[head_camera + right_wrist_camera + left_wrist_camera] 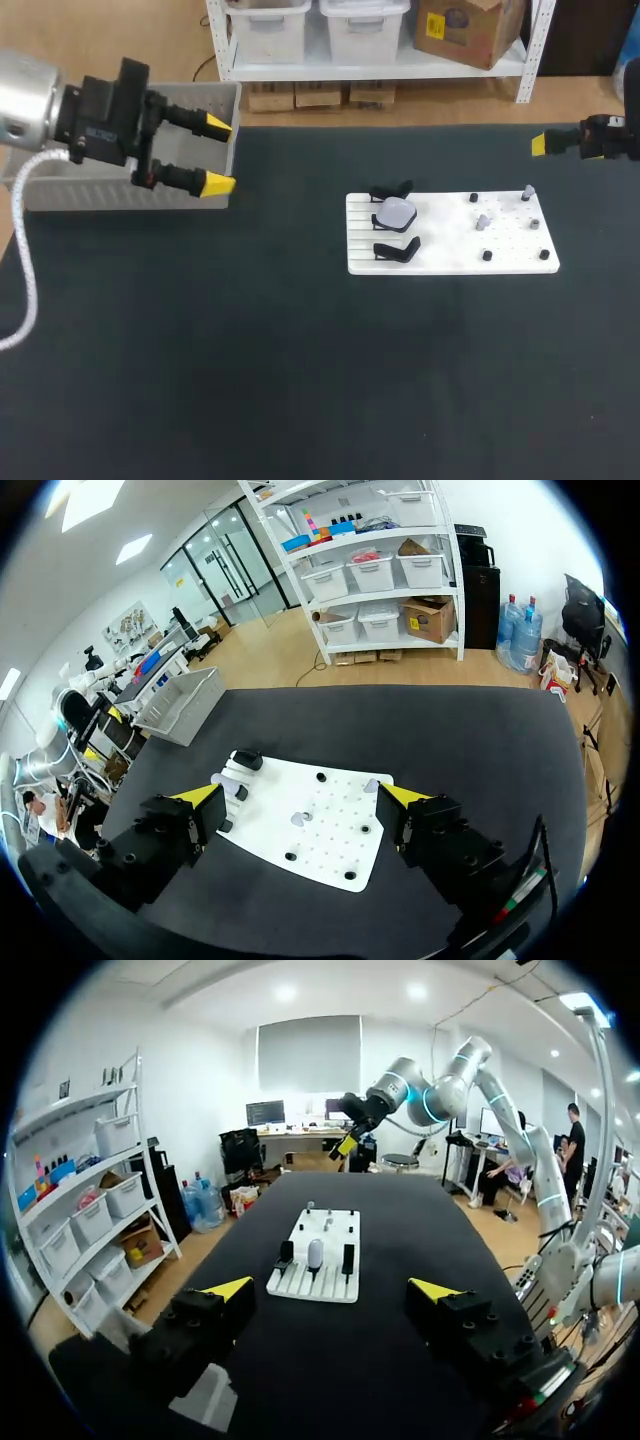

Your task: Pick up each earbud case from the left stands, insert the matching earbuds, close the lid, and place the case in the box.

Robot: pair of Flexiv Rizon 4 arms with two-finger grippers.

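Observation:
A white board point(450, 250) lies right of the table's middle. At its left end a pale earbud case point(397, 213) sits with its lid shut between two empty black stands point(397, 250). Two small grey earbuds point(483, 221) stand on pegs at its right end. My left gripper point(215, 155) hangs open and empty at the far left, beside the grey box point(120, 190). In the left wrist view the left gripper point(330, 1290) faces the board point(300, 1285) and case point(315, 1253) from a distance. My right gripper point(300, 798) is open and empty above the table past the board point(330, 845), and shows at the far right edge point(545, 146).
The grey plastic box point(185, 702) stands at the table's far left corner, its interior visible in the head view. Black tabletop point(300, 380) stretches wide in front of the board and between the board and the box.

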